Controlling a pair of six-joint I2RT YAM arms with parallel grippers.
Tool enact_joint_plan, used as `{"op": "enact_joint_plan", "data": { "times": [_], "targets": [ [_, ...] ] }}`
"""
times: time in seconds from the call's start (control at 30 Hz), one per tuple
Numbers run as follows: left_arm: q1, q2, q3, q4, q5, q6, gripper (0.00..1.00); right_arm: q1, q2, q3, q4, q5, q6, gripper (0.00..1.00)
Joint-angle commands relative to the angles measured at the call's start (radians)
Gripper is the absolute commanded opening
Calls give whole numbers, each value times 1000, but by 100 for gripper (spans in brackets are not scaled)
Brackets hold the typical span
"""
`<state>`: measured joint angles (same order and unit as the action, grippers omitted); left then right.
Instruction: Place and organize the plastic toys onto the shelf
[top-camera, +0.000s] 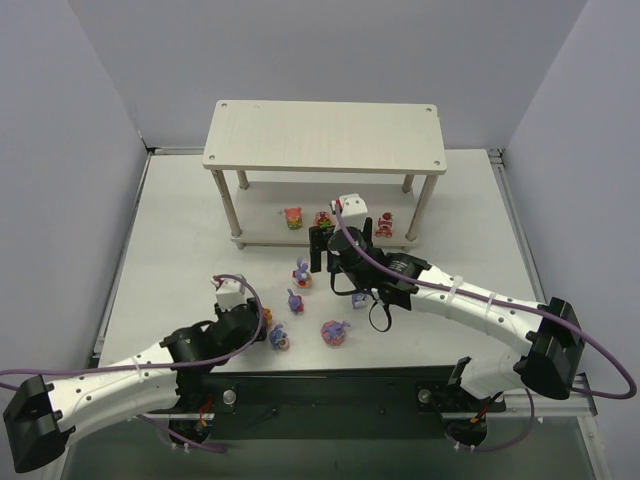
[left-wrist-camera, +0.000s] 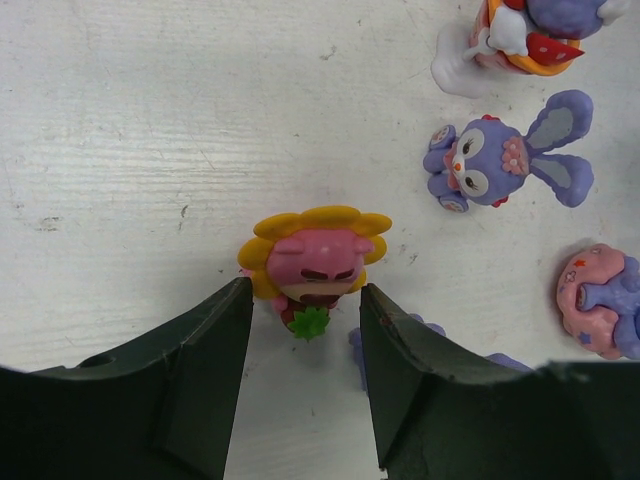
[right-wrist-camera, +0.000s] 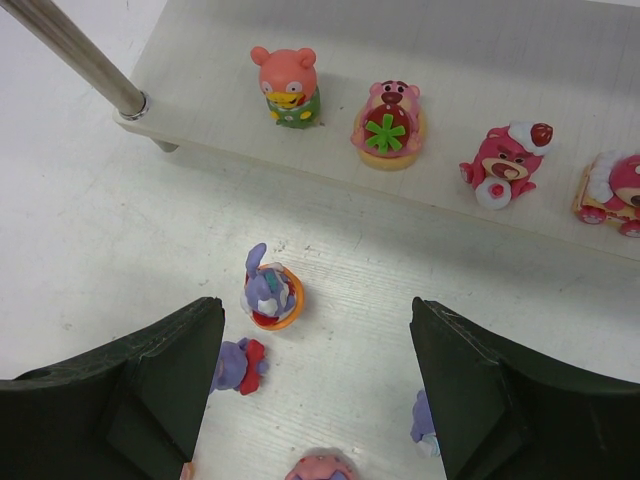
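The shelf stood at the far side of the worktop — pale wood-look boards in 2 tiers on light round legs. From the right wrist, 4 glossy round toys showed in a row on its lower tier. They were a pink toy in a green garment, a star toy that was red with a green star on a yellow base, a capped toy that was red-pink with a white hat, and an edge toy, red and cut off by the frame.

The right claw hung over the worktop just in front of that tier, its jaws wide apart and holding nothing. Beyond its tips a cup bunny, purple-blue in an orange cup, stood on the worktop.

The left claw sat low near the front edge with its jaws narrowly parted. Between its tips was the petal toy — a pink face with shut eyes, a ring of yellow petals and a green star beneath. Whether the fingers pressed it or merely flanked it could not be told. Near it on the worktop lay a flower bunny, purple with long ears and a pink bloom on its head. A bunny in a pink cup showed at the frame's right edge.
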<state>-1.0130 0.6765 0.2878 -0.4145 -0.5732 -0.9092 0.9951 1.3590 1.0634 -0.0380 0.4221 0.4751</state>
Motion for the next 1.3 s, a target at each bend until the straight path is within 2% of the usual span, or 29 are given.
{"op": "enact_joint_plan", "data": {
  "times": [0.0, 0.17, 0.53, 0.83, 1.03, 1.27],
  "targets": [
    [-4, -5, 65, -67, 26, -19, 57, -9, -31, 0, 1, 24, 8, 77],
    [-9, 32, 71, -109, 36, -48, 57, -13, -31, -2, 1, 24, 7, 77],
    [-13, 90, 14, 51, 47, -60, 56, -18, -37, -6, 4, 23, 7, 77],
    [-13, 159, 8, 86, 18, -76, 54, -23, -57, -20, 4, 27, 10, 77],
    [-12, 161, -4, 97, 3, -85, 48, -24, -66, -29, 6, 30, 13, 77],
    [-13, 147, -10, 83, -16, -91, 34, -26, -74, -36, 7, 33, 14, 76]
  ]
}}
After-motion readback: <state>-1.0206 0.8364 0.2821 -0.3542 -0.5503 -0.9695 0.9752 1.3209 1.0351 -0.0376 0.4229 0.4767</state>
